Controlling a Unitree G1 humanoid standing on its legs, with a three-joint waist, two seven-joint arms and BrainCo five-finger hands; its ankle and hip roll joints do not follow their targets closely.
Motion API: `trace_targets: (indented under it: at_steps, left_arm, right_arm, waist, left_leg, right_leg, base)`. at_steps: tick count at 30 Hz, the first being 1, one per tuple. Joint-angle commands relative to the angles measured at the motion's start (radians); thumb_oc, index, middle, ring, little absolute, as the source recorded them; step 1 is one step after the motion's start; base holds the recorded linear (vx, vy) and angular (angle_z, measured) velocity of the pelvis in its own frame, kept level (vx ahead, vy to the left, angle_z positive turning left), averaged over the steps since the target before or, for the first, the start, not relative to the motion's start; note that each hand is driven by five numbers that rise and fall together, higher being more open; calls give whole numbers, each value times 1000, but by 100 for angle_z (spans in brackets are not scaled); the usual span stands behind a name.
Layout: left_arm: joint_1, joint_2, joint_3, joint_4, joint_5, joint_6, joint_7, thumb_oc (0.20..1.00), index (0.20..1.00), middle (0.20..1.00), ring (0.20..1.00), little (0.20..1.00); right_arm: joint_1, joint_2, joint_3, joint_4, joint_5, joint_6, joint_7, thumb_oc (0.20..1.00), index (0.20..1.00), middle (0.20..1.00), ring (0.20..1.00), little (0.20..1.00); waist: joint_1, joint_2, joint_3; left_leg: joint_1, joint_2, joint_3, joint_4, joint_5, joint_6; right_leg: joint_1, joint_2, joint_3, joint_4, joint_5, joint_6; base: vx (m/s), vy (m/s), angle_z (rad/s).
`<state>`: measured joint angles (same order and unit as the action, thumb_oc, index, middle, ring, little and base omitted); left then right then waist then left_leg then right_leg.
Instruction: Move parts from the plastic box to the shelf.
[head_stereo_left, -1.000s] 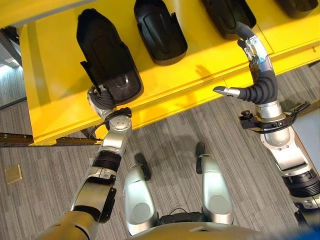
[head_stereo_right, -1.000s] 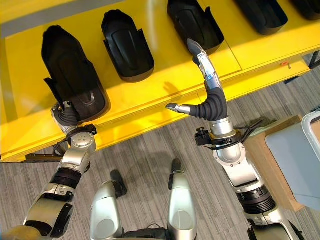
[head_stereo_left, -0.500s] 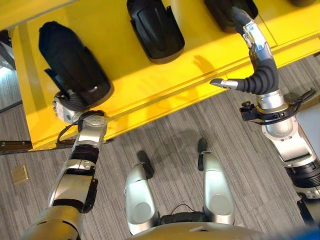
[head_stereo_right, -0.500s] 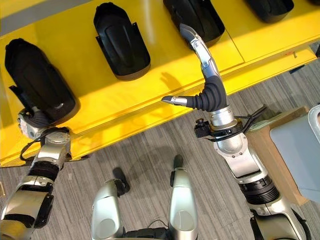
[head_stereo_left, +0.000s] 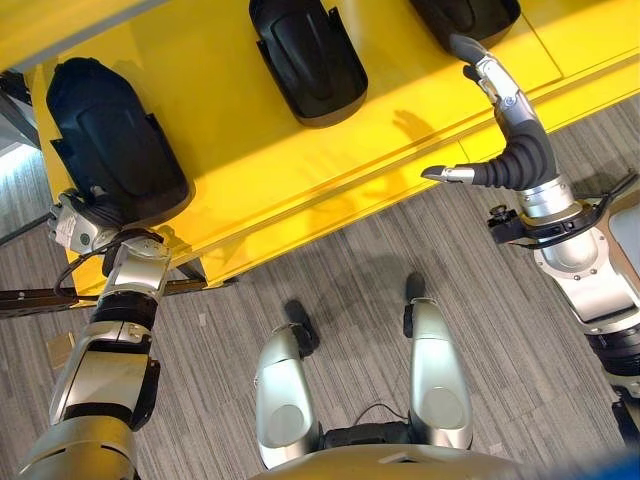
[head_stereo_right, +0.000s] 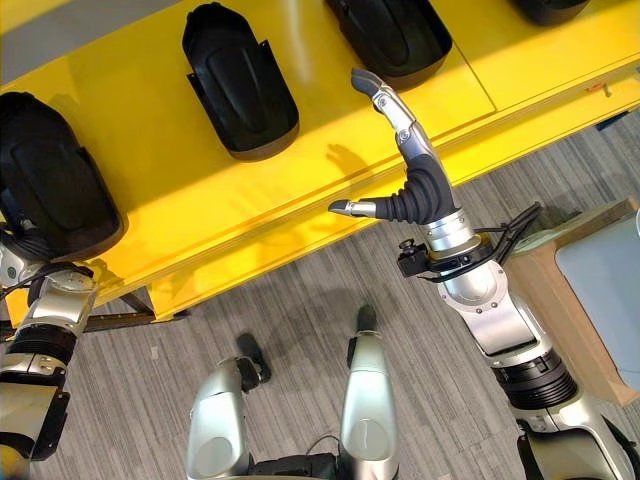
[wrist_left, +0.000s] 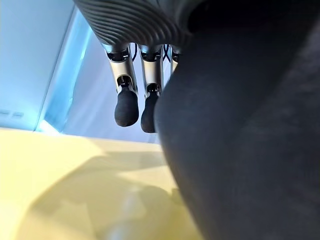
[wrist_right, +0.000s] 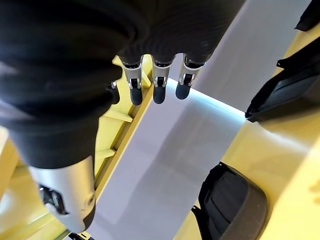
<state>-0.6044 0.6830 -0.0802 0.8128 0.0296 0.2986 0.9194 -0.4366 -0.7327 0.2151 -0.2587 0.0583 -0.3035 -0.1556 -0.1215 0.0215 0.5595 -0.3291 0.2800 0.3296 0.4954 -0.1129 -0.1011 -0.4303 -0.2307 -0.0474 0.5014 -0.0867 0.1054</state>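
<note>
The left hand sits at the left edge of the frame, tucked against the near end of a black part that lies on the yellow shelf; whether its fingers curl round the part cannot be told. The right hand hovers in the upper right, fingers straight, thumb spread wide, holding nothing. Two more black parts rest on the shelf farther along the top of the frame.
</note>
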Motion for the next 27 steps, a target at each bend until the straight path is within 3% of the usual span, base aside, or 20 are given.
trace_targets:
  at_steps: [1,11,18,27]
  left_arm:
    - [-16,90,-15,-4,59,1,15,200,200,200,200,200]
    - [-71,85,-32,35,-14,-30,-18,200,200,200,200,200]
    - [-68,-1,-3,55,-106,-69,-28,200,200,200,200,200]
    - [-75,-40,26,83,-203,-86,-7,200,200,200,200,200]
  right_arm:
    - [-21,-6,-42,-75,36,-47,2,1000,1000,1000,1000,1000]
    - [-38,-9,-22,-70,29,-40,-11,1000,1000,1000,1000,1000]
    - [-38,21,-15,-73,1,-27,-23,1000,1000,1000,1000,1000]
    - [-41,28,-4,-73,2,-12,-30,1000,1000,1000,1000,1000]
  waist:
    - [-10,-17,-39]
    - [-14,-28,-39]
    - [-8,-47,-39]
    - [-6,-62,-39]
  left_leg:
    - [-14,-40,-49,-46,37,12]
    - [-42,-34,-52,-27,34,16]
    - [-48,-29,-53,-23,35,14]
    - [-48,-23,-56,-5,26,13]
  right_leg:
    - [17,-13,-69,122,-111,0]
    - [-8,-1,-62,144,-116,-2]
    - [-7,10,-65,134,-110,1]
    - [-3,18,-62,152,-125,-6]
  base:
    - [0,0,0]
    - [-2,-3,0]
    - [8,-43,-1]
    - [16,-11,-1]
